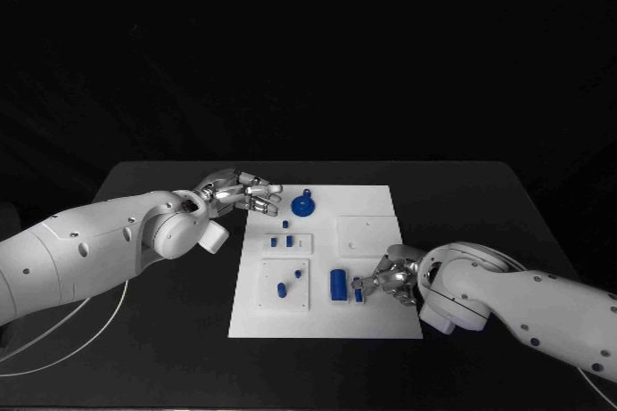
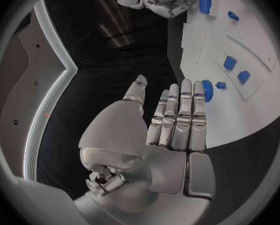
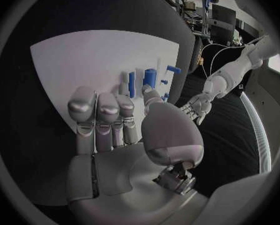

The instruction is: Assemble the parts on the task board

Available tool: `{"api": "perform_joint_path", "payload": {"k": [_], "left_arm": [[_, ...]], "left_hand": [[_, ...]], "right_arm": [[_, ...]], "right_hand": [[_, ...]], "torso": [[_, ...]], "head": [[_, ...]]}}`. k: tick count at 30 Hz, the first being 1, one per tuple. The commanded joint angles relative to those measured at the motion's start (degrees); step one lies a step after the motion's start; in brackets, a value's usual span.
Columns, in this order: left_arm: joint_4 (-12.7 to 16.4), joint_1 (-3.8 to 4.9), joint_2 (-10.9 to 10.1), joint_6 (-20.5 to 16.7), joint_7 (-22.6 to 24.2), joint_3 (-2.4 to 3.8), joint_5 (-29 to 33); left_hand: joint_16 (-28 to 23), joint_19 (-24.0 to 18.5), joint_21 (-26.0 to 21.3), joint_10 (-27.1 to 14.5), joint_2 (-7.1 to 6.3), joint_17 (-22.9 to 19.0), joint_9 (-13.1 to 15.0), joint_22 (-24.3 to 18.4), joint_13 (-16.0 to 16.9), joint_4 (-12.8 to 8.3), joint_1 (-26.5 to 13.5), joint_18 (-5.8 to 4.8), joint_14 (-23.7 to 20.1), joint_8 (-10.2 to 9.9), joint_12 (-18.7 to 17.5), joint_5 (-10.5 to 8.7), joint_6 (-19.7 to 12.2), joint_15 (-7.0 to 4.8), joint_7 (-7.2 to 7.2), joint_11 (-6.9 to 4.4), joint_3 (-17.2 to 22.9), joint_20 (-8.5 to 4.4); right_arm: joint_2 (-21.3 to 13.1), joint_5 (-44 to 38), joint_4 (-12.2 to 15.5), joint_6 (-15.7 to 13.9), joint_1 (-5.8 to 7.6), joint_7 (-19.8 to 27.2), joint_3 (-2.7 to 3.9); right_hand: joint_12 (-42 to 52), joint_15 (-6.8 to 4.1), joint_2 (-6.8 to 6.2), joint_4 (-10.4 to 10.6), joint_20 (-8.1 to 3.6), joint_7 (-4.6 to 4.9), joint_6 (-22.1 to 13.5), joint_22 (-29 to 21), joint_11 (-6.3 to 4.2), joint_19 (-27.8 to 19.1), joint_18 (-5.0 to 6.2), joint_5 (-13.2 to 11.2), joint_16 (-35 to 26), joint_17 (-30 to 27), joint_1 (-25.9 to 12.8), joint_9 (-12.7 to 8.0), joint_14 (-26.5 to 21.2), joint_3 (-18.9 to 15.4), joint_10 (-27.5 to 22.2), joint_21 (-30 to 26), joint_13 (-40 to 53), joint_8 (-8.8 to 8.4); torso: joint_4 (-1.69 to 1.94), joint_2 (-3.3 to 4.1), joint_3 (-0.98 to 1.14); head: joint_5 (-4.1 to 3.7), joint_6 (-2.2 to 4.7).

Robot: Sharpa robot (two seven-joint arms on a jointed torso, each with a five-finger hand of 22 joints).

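The white task board (image 1: 373, 206) sits mid-table with blue parts (image 1: 338, 283) scattered on it, including a round one (image 1: 303, 204) near the far edge. The right hand (image 1: 386, 280) hovers beside a blue cylinder, fingers loosely curled, holding nothing I can see. The left hand (image 1: 242, 193) is empty, fingers straight, at the board's far-left edge.

A black tabletop (image 1: 154, 340) carries everything, its surface matte and dark. A thin white cable (image 1: 78, 335) lies in a loop across the tabletop's near left corner. In the right wrist view, a monitor (image 3: 224, 17) and a metal rack (image 3: 189, 5) stand beyond the tabletop's edge.
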Motion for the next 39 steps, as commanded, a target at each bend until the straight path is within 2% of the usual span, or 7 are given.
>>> {"api": "perform_joint_path", "payload": {"k": [1, 11, 14, 16, 22, 34, 39], "left_arm": [[0.07, 0.03, 0.07, 0.64, 0.14, 0.02, 0.11], [0.03, 0.03, 0.10, 0.62, 0.13, 0.01, 0.02], [0.01, 0.03, 0.11, 0.62, 0.12, 0.01, 0.01], [-0.01, 0.03, 0.12, 0.64, 0.12, 0.01, 0.00], [-0.04, 0.03, 0.18, 0.38, 0.44, 0.01, -0.01], [-1.06, 0.05, 0.43, -6.11, 6.32, 0.03, 5.16], [-4.12, 0.16, 1.72, -7.56, 7.48, 0.08, 8.17]], "left_hand": [[0.14, -0.13, 0.13, -0.45, -0.50, 0.08, 0.05, -0.09, 0.07, 0.31, 0.23, -0.35, -0.21, 0.22, -0.09, -0.19, -0.48, 0.00, 0.01, -0.07, -0.01, 0.36], [0.14, -0.13, 0.13, -0.45, -0.50, 0.08, 0.05, -0.09, 0.07, 0.31, 0.23, -0.35, -0.21, 0.22, -0.09, -0.19, -0.48, 0.00, 0.01, -0.07, -0.01, 0.36], [0.14, -0.13, 0.13, -0.45, -0.50, 0.08, 0.05, -0.09, 0.07, 0.31, 0.23, -0.35, -0.21, 0.22, -0.09, -0.19, -0.48, 0.00, 0.01, -0.07, -0.01, 0.36], [0.14, -0.15, 0.14, -0.47, -0.43, 0.08, 0.05, -0.12, 0.07, 0.34, 0.32, -0.37, -0.22, 0.22, -0.09, -0.10, -0.46, 0.00, 0.00, -0.08, 0.06, 0.36], [0.14, -0.15, 0.14, -0.47, -0.43, 0.08, 0.05, -0.12, 0.07, 0.34, 0.32, -0.37, -0.22, 0.22, -0.09, -0.10, -0.46, 0.00, 0.00, -0.08, 0.06, 0.36], [0.18, -0.08, 0.20, 1.19, 0.32, 0.12, 0.06, -0.12, 0.06, -0.51, 1.21, -0.69, 0.77, 0.47, -0.08, -2.81, 1.00, -0.41, -0.55, -0.68, 0.35, 0.04], [-0.08, -0.46, -0.03, -0.31, 0.70, -0.15, 0.04, -0.25, 0.03, -1.74, 2.61, -0.54, -1.05, 0.25, -0.23, -2.25, 1.14, 0.18, -0.48, -0.20, 0.89, 0.40]], "right_arm": [[-0.25, -0.46, 0.25, 1.20, -0.06, 0.36, 0.03], [-0.49, -0.39, 0.32, 1.42, -0.06, 0.50, 0.09], [-0.46, -0.58, 0.19, 1.45, -0.06, 0.51, 0.09], [-0.45, -0.84, 0.06, 1.48, -0.06, 0.51, 0.10], [-0.54, -1.33, -0.73, 1.02, -0.06, 1.39, 0.13], [0.32, 8.91, -8.60, -0.47, 2.81, 20.82, 5.37], [3.42, 16.20, -18.60, -1.61, 6.11, 30.31, 5.83]], "right_hand": [[0.17, -0.17, 0.85, 0.13, -0.08, -0.04, 0.50, 6.49, 0.13, 2.57, -0.42, 0.59, 0.13, 0.02, -0.12, 0.02, 0.04, -0.49, 0.41, 0.14, 0.03, -0.18], [0.19, -0.22, 1.85, -1.48, -0.09, -0.15, 0.47, 6.50, 0.03, 2.55, -0.45, 1.15, 0.16, -0.04, 1.68, -0.03, 0.03, -0.44, 0.43, 0.23, 0.07, -0.19], [0.19, -0.32, 2.36, -3.54, -0.20, -0.33, 0.40, 6.50, -0.06, 2.54, -0.51, -7.15, 0.18, 0.00, 3.91, -0.17, 0.04, 3.87, 0.39, 0.24, 0.13, -0.23], [0.26, -0.60, -1.06, -3.19, -0.10, -0.44, 0.72, 6.48, 0.09, 2.50, -0.56, -9.88, 0.15, -0.02, 1.87, -0.18, 0.03, 14.00, 0.46, 0.29, 0.22, -0.29], [0.25, -0.28, -3.77, -3.65, -0.18, -0.23, 0.71, 6.45, -0.03, 2.51, -0.46, -8.54, 0.00, -0.20, -0.12, -0.06, 0.01, 18.20, 0.42, 0.10, 0.25, -0.18], [-4.28, 0.25, -4.77, -1.72, 0.38, 1.35, -3.79, 4.90, 0.97, 1.54, 0.25, -7.65, -4.35, -3.00, 2.36, 0.63, -0.86, 16.84, -2.21, -6.57, -3.07, -0.17], [-18.01, 0.79, -3.28, -4.57, 0.99, 2.20, -5.49, -6.46, 1.28, -0.60, 2.06, -5.52, -17.63, -11.65, 4.13, 0.48, -2.22, 16.25, -5.55, -33.85, -15.94, -0.17]], "torso": [[-0.01, 0.00, 0.00], [0.05, 0.00, -0.02], [0.03, -0.01, -0.05], [0.04, -0.02, -0.07], [-0.04, -0.04, -0.03], [-0.39, -0.89, -0.28], [-0.62, -2.30, -0.66]], "head": [[-0.06, 0.05], [-0.14, 0.03], [-0.16, -0.01], [-0.18, -0.02], [-0.24, 0.27], [-0.50, 3.43], [-0.89, 4.90]]}}
